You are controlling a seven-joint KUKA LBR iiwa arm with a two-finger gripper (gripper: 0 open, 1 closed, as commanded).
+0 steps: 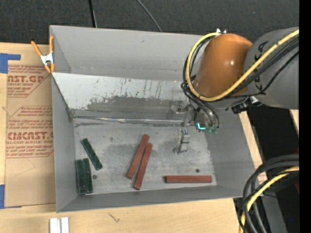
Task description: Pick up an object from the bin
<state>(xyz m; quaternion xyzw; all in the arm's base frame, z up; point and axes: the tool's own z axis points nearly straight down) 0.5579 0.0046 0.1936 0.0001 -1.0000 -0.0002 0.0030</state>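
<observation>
My gripper (182, 145) hangs low over the right half of the bin floor, its thin metal fingers pointing down with only a narrow gap and nothing between them. Two reddish-brown bars (139, 160) lie side by side on a slant, just left of the gripper. A third reddish-brown bar (188, 179) lies flat along the front wall, below and slightly right of the fingertips.
At the bin's left front, a dark green bar (91, 154) lies on a slant, and two more green bars (83, 176) lie together near the left wall. The arm with its orange cover and yellow cables hangs over the bin's right rear.
</observation>
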